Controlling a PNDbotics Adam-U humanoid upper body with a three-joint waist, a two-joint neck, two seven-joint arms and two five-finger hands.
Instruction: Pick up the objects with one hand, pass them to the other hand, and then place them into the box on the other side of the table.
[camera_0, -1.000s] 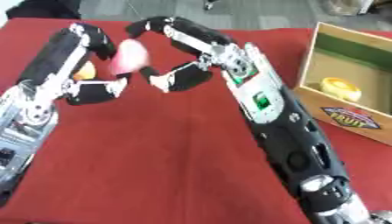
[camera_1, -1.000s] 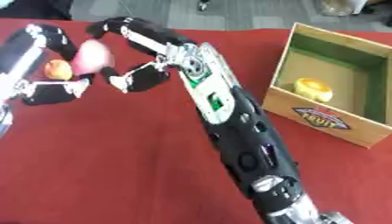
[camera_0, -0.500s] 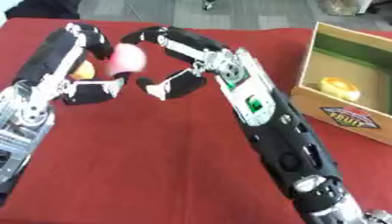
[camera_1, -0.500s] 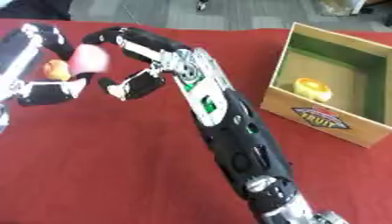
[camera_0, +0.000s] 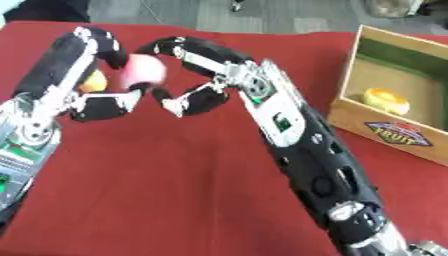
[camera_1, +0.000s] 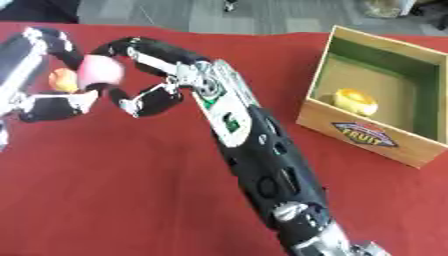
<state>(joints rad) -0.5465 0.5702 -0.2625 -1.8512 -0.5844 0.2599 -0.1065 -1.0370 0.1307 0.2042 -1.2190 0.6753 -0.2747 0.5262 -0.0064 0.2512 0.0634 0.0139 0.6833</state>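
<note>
The desk (camera_0: 175, 200), under a red cloth, carries the wooden box (camera_1: 376, 135) at the robot's right; a yellowish rounded object (camera_1: 347, 101) already lies on its tan floor.

Over the far left of the desk the two arms meet. The right arm reaches across from the lower right, and over the last second its right hand (camera_0: 197, 75) has barely moved, and the hooked upper fingers now arch over the pink round object (camera_0: 142, 72) and the thumb curls in below and beside it. A second ago the same hand was already reaching around the object, wide open. It is now partly closed around the object, though whether its fingers actually bear on it I cannot tell.

The left hand (camera_0: 92, 97) has kept its place and still has the pink object pinched between its upper fingers and its thumb, held up off the cloth. A small orange thing (camera_0: 93, 81) shows just behind that hand; whether it lies on the desk or in the palm is unclear.

I judge this to be the handover itself, roughly midway through this object's cycle: the right hand must finish closing before the left lets go, and a release too soon could drop the object on the cloth.
</note>
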